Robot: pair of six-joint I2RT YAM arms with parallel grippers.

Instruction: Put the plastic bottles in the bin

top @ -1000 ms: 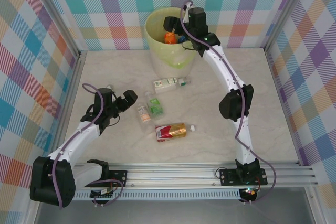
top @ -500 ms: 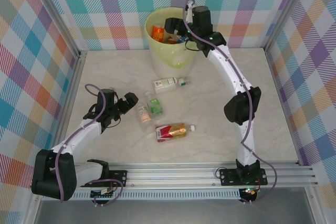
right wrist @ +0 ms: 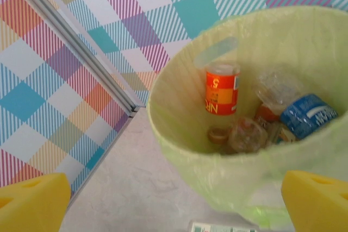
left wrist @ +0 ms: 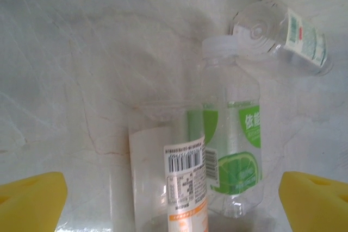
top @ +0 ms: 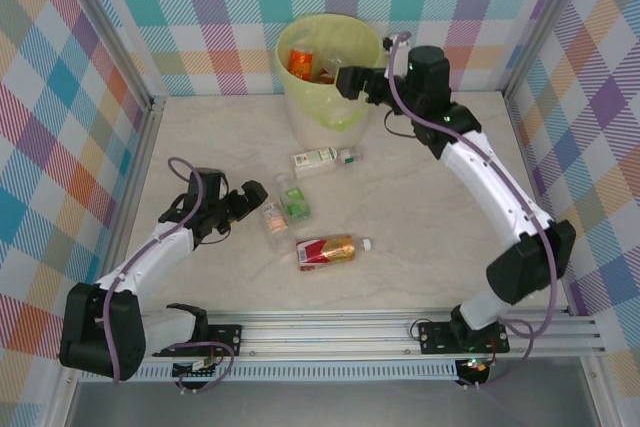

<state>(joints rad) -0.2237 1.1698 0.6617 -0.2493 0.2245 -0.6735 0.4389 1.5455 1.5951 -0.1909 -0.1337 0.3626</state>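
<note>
The bin (top: 292, 87), lined with a pale green bag, stands at the back of the table with several plastic bottles (top: 301, 64) inside. My right gripper (top: 351, 82) hangs open by its right rim; in the right wrist view its yellow fingertips (right wrist: 32, 199) are wide apart in front of the bin (right wrist: 179, 134), with an orange-label bottle (right wrist: 222, 88) inside. My left gripper (top: 243, 205) is open, just left of an orange-label bottle (top: 272, 217) and a green-label bottle (top: 295, 204). The left wrist view shows the orange-label bottle (left wrist: 174, 177) between its pads (left wrist: 30, 202), untouched.
A white-and-green-label bottle (top: 322, 159) lies in front of the bin. A red-and-gold bottle (top: 330, 249) lies nearer the front rail (top: 400, 332). Checked walls with metal frame posts (top: 150, 107) close in the table on three sides.
My right arm has swung back to the right from above the bin, and its jaws have widened. The left gripper has shifted slightly lower beside the two bottles.
</note>
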